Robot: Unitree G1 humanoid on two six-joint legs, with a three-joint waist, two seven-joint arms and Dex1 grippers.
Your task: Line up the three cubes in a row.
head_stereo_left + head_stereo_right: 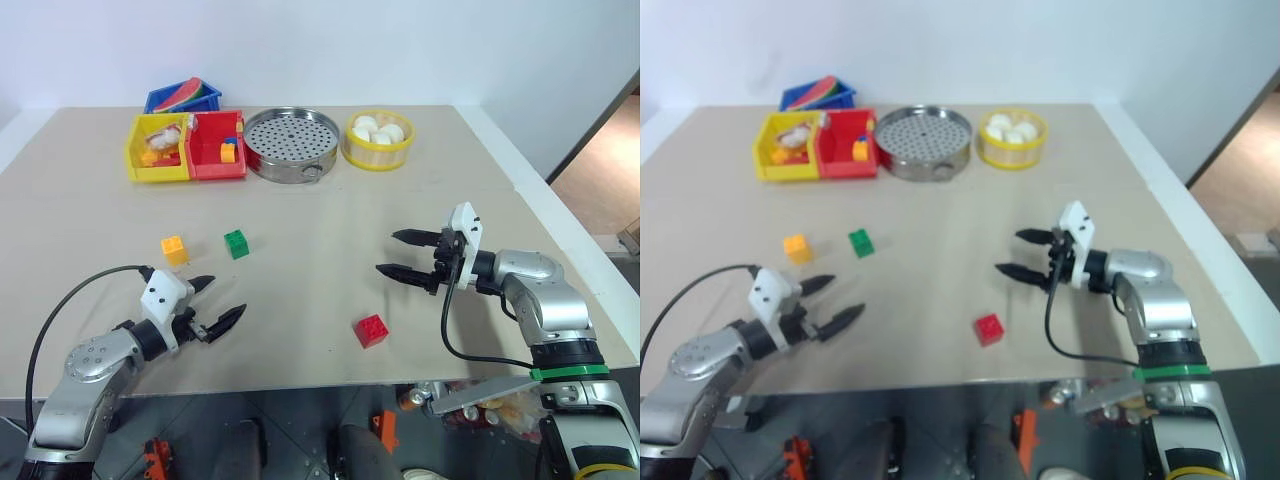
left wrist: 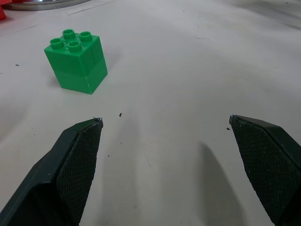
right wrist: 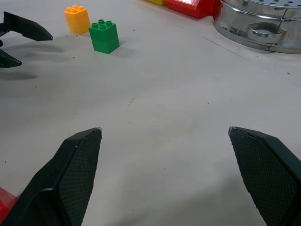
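Note:
Three studded cubes lie apart on the beige table (image 1: 330,215). The yellow-orange cube (image 1: 174,249) and the green cube (image 1: 236,243) stand side by side at the left of centre. The red cube (image 1: 371,330) sits alone near the front edge. My left gripper (image 1: 213,305) hovers open low at the front left, below the yellow-orange and green cubes, nothing between its fingers. In the left wrist view the green cube (image 2: 75,64) stands ahead of the fingers. My right gripper (image 1: 400,254) is open at the right, above and behind the red cube, pointing left.
Along the far edge stand a yellow bin (image 1: 135,160), a red tray (image 1: 215,165) of small bits, a blue bin (image 1: 160,100), a round metal steamer (image 1: 291,145) and a yellow bowl (image 1: 377,152) of white balls. The table's front edge runs just below the red cube.

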